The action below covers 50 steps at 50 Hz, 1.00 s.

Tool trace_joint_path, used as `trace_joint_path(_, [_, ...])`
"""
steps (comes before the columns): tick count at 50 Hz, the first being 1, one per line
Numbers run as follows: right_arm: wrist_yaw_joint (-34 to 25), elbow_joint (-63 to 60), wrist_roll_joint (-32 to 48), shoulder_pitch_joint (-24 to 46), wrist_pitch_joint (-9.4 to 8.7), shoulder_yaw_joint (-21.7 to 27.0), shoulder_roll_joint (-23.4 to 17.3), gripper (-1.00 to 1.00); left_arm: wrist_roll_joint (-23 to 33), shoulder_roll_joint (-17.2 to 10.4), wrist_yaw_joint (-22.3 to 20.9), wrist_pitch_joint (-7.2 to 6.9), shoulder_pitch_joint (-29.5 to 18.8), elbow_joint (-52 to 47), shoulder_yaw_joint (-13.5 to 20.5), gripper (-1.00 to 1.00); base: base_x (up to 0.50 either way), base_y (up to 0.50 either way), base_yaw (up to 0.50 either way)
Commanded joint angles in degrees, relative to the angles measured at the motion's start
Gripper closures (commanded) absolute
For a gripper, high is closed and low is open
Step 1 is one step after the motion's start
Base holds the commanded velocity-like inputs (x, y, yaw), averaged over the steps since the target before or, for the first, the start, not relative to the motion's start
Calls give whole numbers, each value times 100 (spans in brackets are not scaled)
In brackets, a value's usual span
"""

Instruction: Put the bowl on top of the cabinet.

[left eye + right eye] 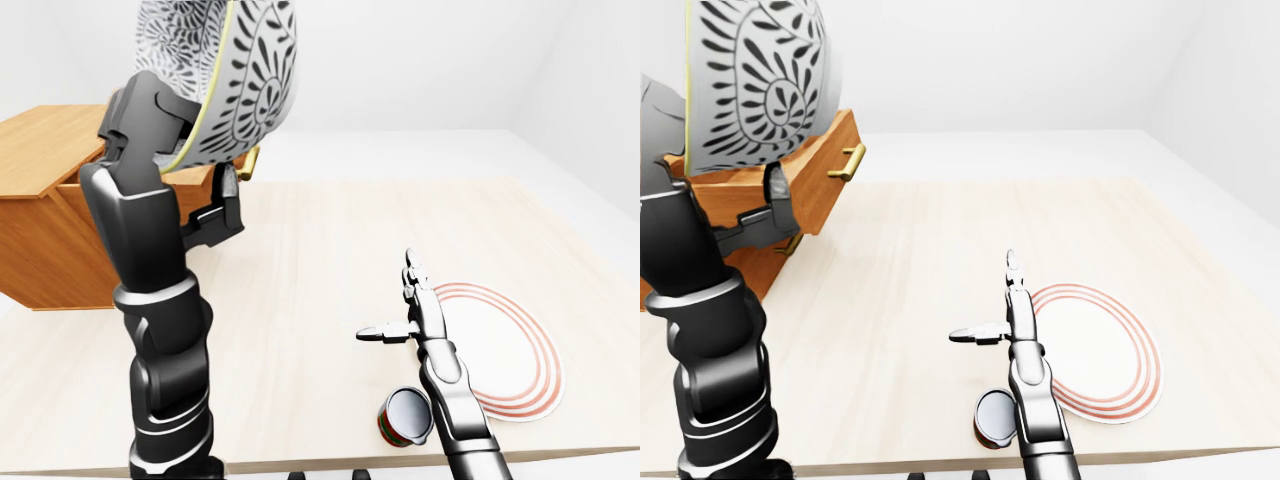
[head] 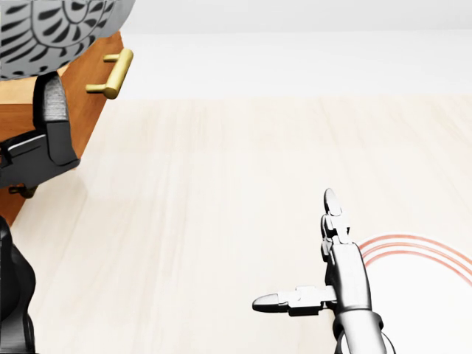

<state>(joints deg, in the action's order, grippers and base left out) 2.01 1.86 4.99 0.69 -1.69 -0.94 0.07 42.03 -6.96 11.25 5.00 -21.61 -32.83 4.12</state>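
Left hand (image 1: 190, 170) gripping patterned bowl (image 1: 235, 70), raised high at left, tilted, beside wooden cabinet (image 1: 45, 200). Right hand (image 1: 405, 315) open, fingers spread, empty, above pale counter (image 1: 300, 300). Small can (image 1: 405, 418) nearest; red-ringed plate (image 1: 505, 350) beyond. White walls behind.

Glossy patterned bowl (image 1: 240, 70), wooden cabinet (image 1: 40, 200)

Bare simulated room: white walls, pale wood table (image 1: 300, 300), wooden cabinet (image 1: 50, 200).
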Motion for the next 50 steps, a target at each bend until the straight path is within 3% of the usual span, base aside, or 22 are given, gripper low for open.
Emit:
trace_joint_path(1, [-7,-55,5,-27,-20,-12,5,-100,-898,-840,18,0,-1142,108,688,95,0,0,0])
trace_joint_path(12, [8,74,14,22,32,-11,5,-100,-1163,-1573,328,0,-1776,932,1003,95,0,0,0])
trace_joint_path(23, [4,-15,8,-15,-6,-2,1,-100,-1193,-2494,1019,0,-2382,2668,1248,95,0,0,0])
trace_joint_path(35, [7,-23,14,-25,1,-4,0,-100,-920,-3070,1727,0,-2912,4326,1204,95,0,0,0])
trace_joint_path(41, [8,-45,5,-34,1,15,-7,-100,-962,-3292,1788,0,-3016,4638,1238,95,0,0,0])
trace_joint_path(50, [6,-16,5,-27,12,17,-9,-100,-777,-3800,1875,0,-3519,5979,1188,95,0,0,0])
